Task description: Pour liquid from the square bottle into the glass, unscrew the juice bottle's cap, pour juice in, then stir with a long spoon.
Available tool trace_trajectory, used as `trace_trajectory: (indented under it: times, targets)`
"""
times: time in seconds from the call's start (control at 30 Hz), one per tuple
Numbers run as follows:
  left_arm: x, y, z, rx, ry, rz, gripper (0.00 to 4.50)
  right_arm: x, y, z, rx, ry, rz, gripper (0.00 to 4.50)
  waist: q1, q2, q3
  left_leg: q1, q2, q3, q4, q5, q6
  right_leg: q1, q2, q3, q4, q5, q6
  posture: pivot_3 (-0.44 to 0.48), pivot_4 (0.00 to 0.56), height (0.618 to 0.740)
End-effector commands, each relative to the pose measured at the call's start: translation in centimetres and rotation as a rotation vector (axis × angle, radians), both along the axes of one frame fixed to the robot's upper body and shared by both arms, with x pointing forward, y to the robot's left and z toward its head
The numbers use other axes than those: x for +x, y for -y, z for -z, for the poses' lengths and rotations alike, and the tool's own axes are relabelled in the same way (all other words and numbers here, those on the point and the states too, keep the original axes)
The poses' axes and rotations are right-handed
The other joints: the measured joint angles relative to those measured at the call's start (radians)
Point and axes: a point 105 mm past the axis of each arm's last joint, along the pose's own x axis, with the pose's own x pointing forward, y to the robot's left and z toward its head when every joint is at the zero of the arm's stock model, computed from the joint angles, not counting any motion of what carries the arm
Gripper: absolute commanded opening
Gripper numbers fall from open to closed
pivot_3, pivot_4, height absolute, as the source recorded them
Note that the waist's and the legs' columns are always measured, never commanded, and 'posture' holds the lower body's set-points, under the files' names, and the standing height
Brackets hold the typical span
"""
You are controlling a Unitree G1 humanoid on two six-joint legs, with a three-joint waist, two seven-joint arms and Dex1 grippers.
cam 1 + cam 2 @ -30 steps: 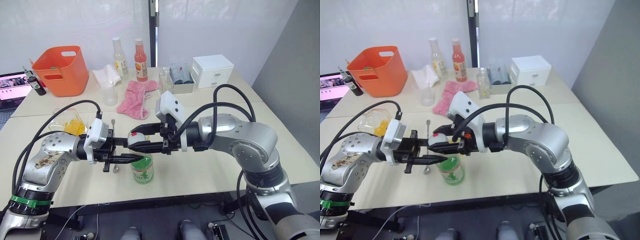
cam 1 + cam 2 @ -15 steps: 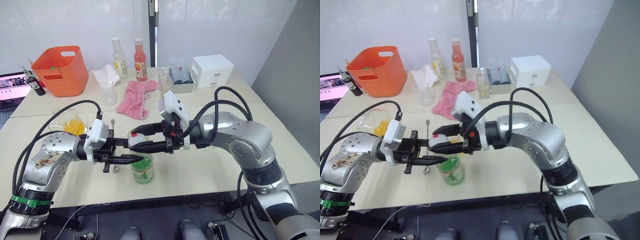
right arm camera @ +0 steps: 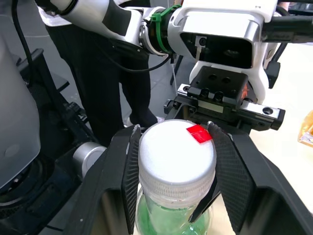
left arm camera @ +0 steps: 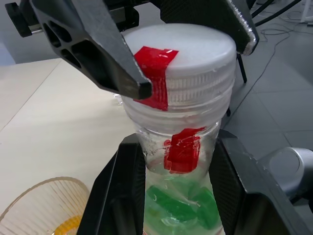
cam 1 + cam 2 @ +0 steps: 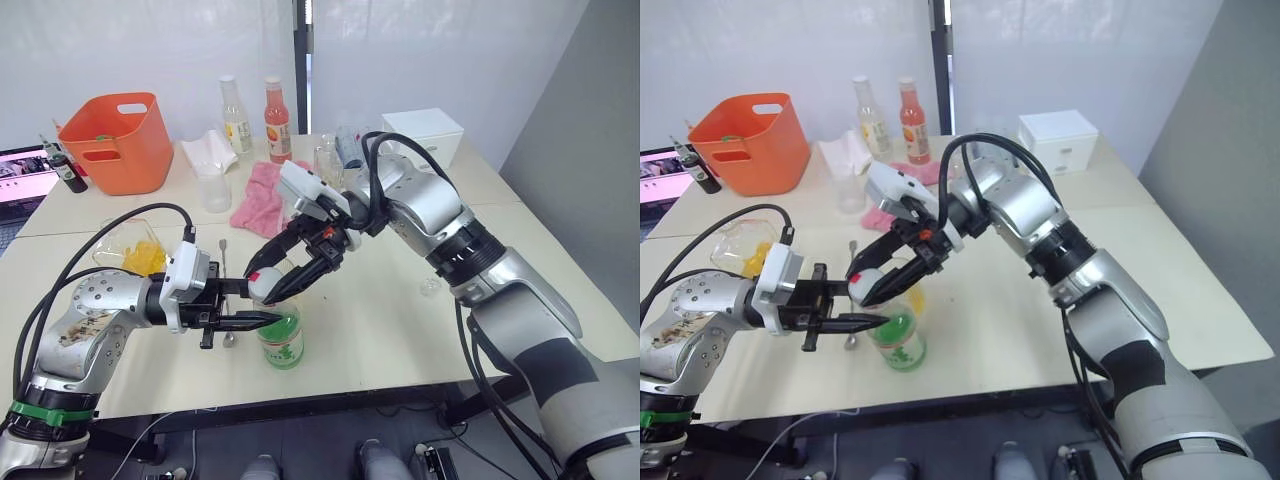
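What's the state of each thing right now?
juice bottle: upright on table, neck clamped by left gripper.
cap: on bottle, gripped by right gripper.
long spoon: lying flat on table.
orange basket: upright.
pink cloth: crumpled.

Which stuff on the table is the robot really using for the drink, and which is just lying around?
Using:
juice bottle, held by the left end effector
cap, gripped by the right end effector
spoon

Lying around:
orange basket
pink cloth
white box
red bottle
yellow bottle
tissue
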Motion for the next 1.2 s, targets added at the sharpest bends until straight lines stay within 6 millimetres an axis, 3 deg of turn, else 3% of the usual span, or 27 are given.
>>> trace_trajectory:
  times: [0.03,0.1,0.17,0.33,0.47,0.6,0.73,0.87,0.93,1.2]
  targets:
    - [-0.1,0.0,1.3,0.055,-0.042,-0.009,1.4,-0.3,0.0,0.1,-0.028,0.015,-0.057,1.68,0.0,0.0,0.0,0.0,0.0,0.0,0.0,0.0,0.0,0.0,0.0,0.0,0.0,0.0,0.0,0.0,0.15,0.739]
    - [-0.1,0.0,1.3,0.053,-0.041,-0.01,1.4,-0.4,-0.1,-0.3,-0.012,0.0,-0.064,1.68,0.0,0.0,0.0,0.0,0.0,0.0,0.0,0.0,0.0,0.0,0.0,0.0,0.0,0.0,0.0,0.0,0.15,0.739]
    - [-0.1,0.0,1.3,0.054,-0.04,-0.012,1.4,-0.7,0.0,-0.8,0.01,-0.02,-0.073,2.77,0.0,0.0,0.0,0.0,0.0,0.0,0.0,0.0,0.0,0.0,0.0,0.0,0.0,0.0,0.0,0.0,0.15,0.739]
    - [0.2,0.1,1.1,0.053,-0.035,-0.015,1.4,-1.4,1.2,-2.9,0.117,-0.073,-0.089,4.38,0.002,0.0,0.0,-0.001,0.0,0.0,0.0,0.0,0.0,-0.001,0.0,0.0,0.0,0.0,0.0,0.0,0.15,0.739]
    - [0.2,0.1,1.0,0.053,-0.033,-0.017,1.4,-2.8,4.0,-3.8,0.196,-0.102,-0.083,4.45,0.01,0.0,0.0,-0.002,0.0,-0.001,0.001,0.0,0.0,-0.001,0.0,0.0,0.0,0.0,0.0,0.0,0.15,0.739]
    - [0.2,0.1,1.0,0.05,-0.032,-0.02,1.4,-3.1,4.6,-3.1,0.246,-0.074,0.075,4.45,0.006,0.0,0.0,-0.002,-0.001,-0.001,0.001,0.0,0.0,-0.001,0.0,0.0,0.0,0.0,0.0,0.0,0.15,0.739]
    - [0.4,0.3,1.0,0.045,-0.034,-0.022,1.4,-3.0,4.6,-1.8,0.28,-0.071,0.353,4.45,0.004,0.0,0.0,-0.001,0.0,0.0,0.001,0.0,0.0,-0.001,0.0,0.0,0.001,0.0,0.0,0.0,0.15,0.739]
    - [0.3,0.4,1.0,0.04,-0.037,-0.022,1.4,-4.3,4.3,-1.1,0.315,-0.106,0.522,4.45,0.008,0.0,0.0,-0.002,-0.001,0.0,0.001,0.0,0.0,-0.001,-0.001,0.0,0.001,0.0,0.0,0.0,0.15,0.739]
    - [0.3,0.4,1.0,0.039,-0.039,-0.021,1.4,-4.0,4.2,-0.8,0.316,-0.109,0.603,4.45,0.008,0.0,0.0,-0.002,-0.001,0.0,0.001,0.0,0.0,-0.001,-0.001,0.0,0.001,0.0,0.0,0.0,0.15,0.739]
    - [0.4,0.5,1.0,0.041,-0.041,-0.01,1.4,-3.5,3.2,-0.3,0.312,-0.08,0.703,4.45,0.008,0.0,0.0,-0.002,-0.001,0.0,0.001,0.0,0.0,0.0,0.0,0.0,0.0,0.0,0.0,0.0,0.15,0.739]
